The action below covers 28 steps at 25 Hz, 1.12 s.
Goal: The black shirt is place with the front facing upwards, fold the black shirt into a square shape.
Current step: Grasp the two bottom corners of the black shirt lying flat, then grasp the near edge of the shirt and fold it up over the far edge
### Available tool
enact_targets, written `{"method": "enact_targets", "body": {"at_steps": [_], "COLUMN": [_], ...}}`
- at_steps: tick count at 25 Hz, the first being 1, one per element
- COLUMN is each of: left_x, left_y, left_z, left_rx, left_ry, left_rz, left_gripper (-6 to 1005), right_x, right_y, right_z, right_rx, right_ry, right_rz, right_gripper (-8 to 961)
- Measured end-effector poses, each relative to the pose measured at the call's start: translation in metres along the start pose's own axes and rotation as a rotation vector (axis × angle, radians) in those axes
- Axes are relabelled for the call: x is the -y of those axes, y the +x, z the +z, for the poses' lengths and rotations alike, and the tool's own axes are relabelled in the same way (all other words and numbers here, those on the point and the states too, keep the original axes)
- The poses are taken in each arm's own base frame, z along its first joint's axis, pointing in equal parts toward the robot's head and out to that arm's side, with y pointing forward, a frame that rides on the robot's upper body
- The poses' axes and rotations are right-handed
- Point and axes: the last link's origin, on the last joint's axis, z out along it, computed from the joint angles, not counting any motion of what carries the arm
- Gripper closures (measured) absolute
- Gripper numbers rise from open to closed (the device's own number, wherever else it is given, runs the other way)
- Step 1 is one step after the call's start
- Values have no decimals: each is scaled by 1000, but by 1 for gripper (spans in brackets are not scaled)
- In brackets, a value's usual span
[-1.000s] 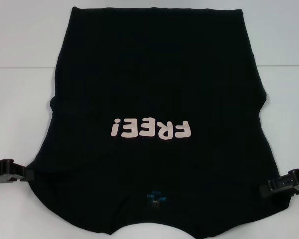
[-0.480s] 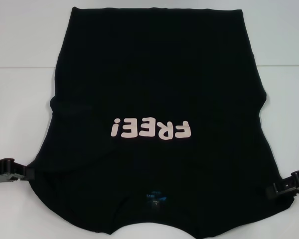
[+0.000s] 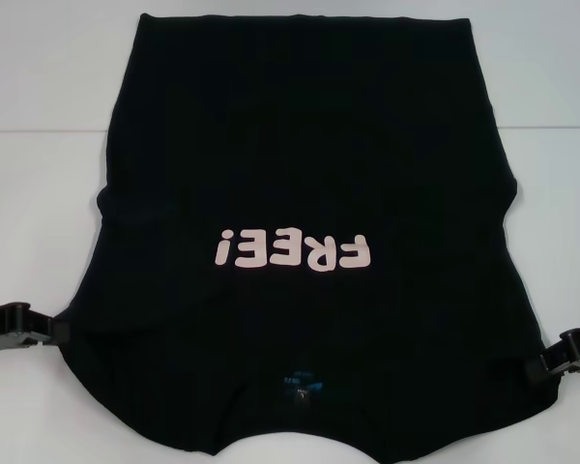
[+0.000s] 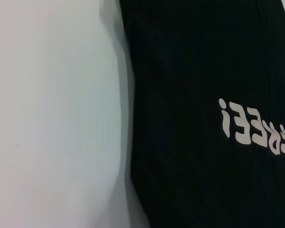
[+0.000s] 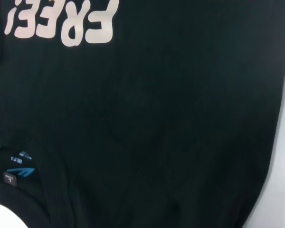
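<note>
Spread print-up on the white tabletop (image 3: 39,193), black shirt (image 3: 300,164) unfolded, left end effector (image 3: 53,333) and right end effector (image 3: 539,368) at its shoulder edges, closure untellable; likely next: gripping both for first fold.

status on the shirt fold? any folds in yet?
Done: the black shirt lies flat, print side up, "FREE!" print showing, neck label toward the robot. The sleeves are not visible spread out, possibly already tucked; no other fold shows. In hand: the left gripper and right gripper sit at the shirt's near side edges, one per side; grip unclear. Left: folding it into a square.
</note>
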Motion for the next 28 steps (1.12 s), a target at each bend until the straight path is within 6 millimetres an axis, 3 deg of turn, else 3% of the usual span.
{"method": "enact_targets", "body": {"at_steps": [7, 13, 23, 28], "left_x": [0, -1, -6, -10], "left_y": [0, 1, -7, -18], "left_z": [0, 0, -1, -10], "left_rx": [-4, -8, 56, 123], "left_ry": [-3, -7, -69, -133], "left_rz": [5, 10, 25, 46], "left_gripper": [942, 942, 941, 941], "right_x": [0, -2, -4, -5], "right_y": [0, -3, 1, 16], "right_z": [0, -1, -19, -28], "right_rx": [-11, -23, -56, -123], "right_ry": [10, 21, -44, -102], "right_rz": [-10, -22, -51, -102], "right_gripper": [800, 934, 934, 934]}}
